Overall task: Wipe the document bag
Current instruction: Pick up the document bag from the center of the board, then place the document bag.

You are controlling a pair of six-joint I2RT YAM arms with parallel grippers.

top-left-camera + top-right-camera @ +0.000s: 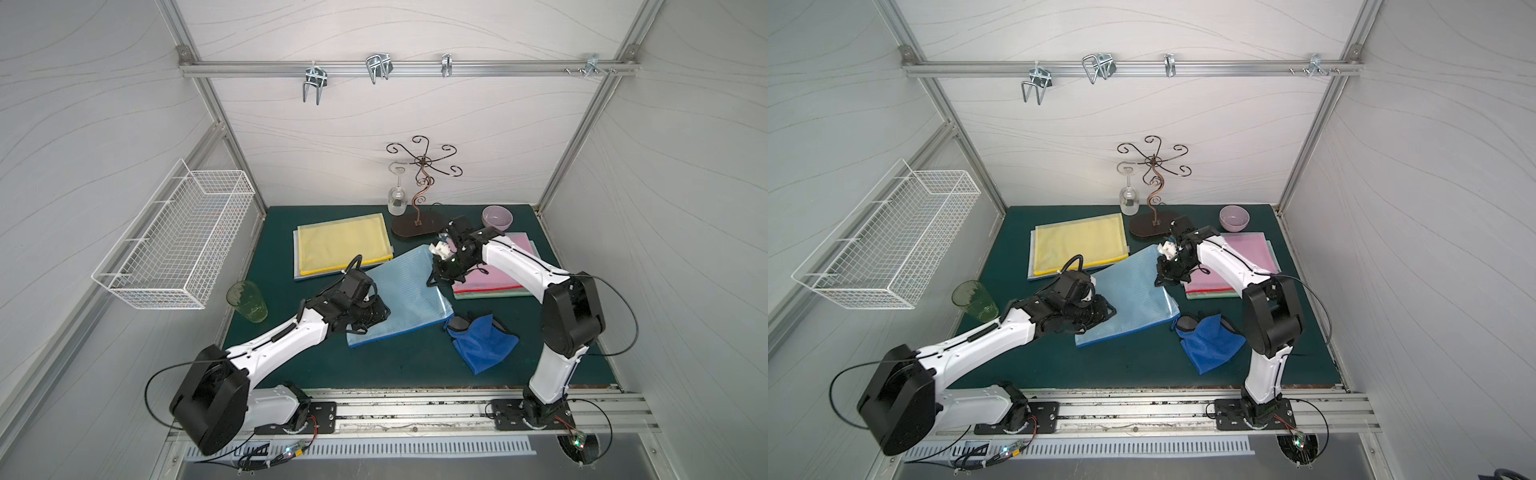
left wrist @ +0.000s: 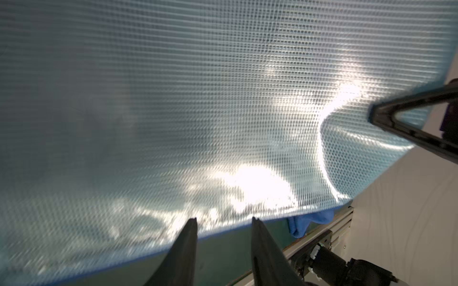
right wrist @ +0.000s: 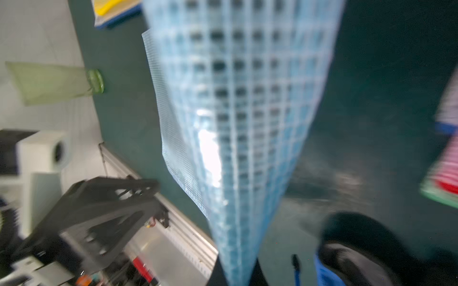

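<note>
The blue mesh document bag (image 1: 399, 295) (image 1: 1129, 295) lies slanted in the middle of the green mat, its far right edge lifted. My right gripper (image 1: 432, 282) (image 1: 1158, 282) is shut on that edge; in the right wrist view the document bag (image 3: 247, 99) runs out from between its jaws (image 3: 238, 277). My left gripper (image 1: 382, 309) (image 1: 1108, 309) sits at the bag's left edge. Its jaws (image 2: 224, 220) stand apart, with the document bag's rim (image 2: 198, 111) just past the tips and nothing gripped. A crumpled blue cloth (image 1: 484, 343) (image 1: 1208, 345) lies on the mat to the bag's right.
A yellow bag stack (image 1: 343, 245) lies at the back left and a pink stack (image 1: 490, 280) under the right arm. A purple bowl (image 1: 496, 217), a wire glass stand (image 1: 419, 224) with a hanging wine glass (image 1: 397, 199), a green cup (image 1: 246, 301) and a wall basket (image 1: 178, 237) surround them.
</note>
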